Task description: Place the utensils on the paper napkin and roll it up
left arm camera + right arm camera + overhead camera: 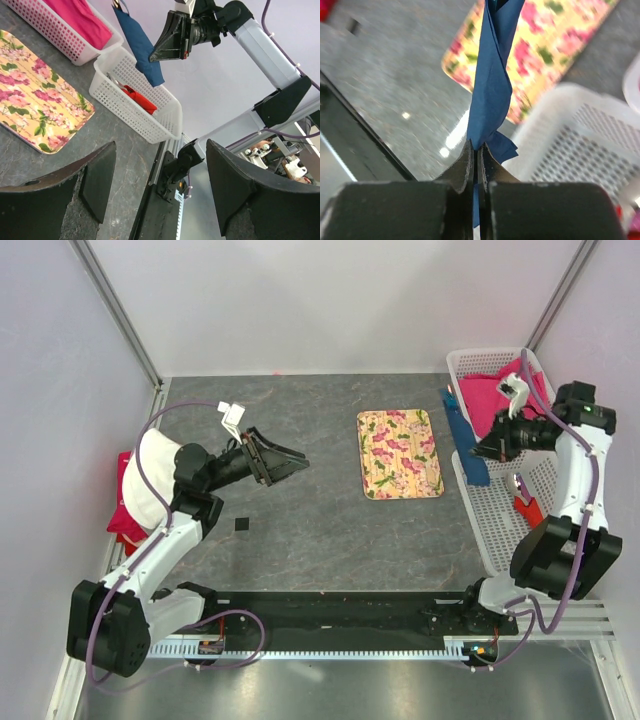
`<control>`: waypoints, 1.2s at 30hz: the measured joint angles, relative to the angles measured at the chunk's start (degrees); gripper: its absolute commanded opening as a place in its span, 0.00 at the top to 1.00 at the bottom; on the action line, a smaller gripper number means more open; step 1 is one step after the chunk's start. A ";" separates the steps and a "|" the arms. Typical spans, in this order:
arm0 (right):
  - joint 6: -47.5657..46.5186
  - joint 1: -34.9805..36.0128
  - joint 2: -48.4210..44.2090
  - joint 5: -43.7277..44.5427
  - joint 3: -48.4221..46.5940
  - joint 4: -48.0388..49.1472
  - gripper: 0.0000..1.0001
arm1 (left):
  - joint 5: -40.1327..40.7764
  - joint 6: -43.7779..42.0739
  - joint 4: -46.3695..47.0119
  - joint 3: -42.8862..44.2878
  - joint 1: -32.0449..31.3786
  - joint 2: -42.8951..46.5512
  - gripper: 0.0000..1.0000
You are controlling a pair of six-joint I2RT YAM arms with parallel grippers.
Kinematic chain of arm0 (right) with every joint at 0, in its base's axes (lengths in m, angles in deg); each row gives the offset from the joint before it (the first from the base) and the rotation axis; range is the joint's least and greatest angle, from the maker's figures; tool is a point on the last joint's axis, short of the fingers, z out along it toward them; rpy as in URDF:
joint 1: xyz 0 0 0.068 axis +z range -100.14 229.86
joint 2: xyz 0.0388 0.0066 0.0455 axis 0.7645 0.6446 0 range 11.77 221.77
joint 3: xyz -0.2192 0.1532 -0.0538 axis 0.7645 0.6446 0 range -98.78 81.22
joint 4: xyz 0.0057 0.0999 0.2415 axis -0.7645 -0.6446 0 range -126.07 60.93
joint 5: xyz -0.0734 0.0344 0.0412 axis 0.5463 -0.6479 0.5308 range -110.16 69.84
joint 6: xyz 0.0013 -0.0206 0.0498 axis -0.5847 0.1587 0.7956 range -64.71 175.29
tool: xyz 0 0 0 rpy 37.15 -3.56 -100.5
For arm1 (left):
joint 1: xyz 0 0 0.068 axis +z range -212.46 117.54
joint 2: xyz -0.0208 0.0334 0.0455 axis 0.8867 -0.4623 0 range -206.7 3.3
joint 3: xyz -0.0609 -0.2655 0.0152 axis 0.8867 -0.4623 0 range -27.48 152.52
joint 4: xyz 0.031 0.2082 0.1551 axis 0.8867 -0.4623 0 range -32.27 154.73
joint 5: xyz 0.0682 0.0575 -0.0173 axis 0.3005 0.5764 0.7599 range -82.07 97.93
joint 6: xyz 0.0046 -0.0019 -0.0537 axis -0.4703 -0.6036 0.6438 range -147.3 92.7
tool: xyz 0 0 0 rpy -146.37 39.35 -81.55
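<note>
Beneath the right pincer (476, 150), shut on it, a dark-blue paper napkin (492, 90) is dangling; snagging the white plastic mesh basket (580, 150) risks tearing.

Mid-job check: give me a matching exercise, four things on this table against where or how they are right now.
Things:
1. dark blue paper napkin
2. floral rectangular tray
3. left pincer
4. bright pink cloth on the right

States:
A. lying flat on the grey table
B. open, holding nothing
C. in a white plastic basket
D. hanging, pinched in the shut right pincer

Pairs: 1-D, 2-A, 3-B, 4-C
</note>
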 measured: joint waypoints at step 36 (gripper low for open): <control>-26.62 -27.12 14.93 15.98 18.53 -5.40 1.00 | -0.02 -1.11 -1.11 -2.27 -1.31 0.17 0.21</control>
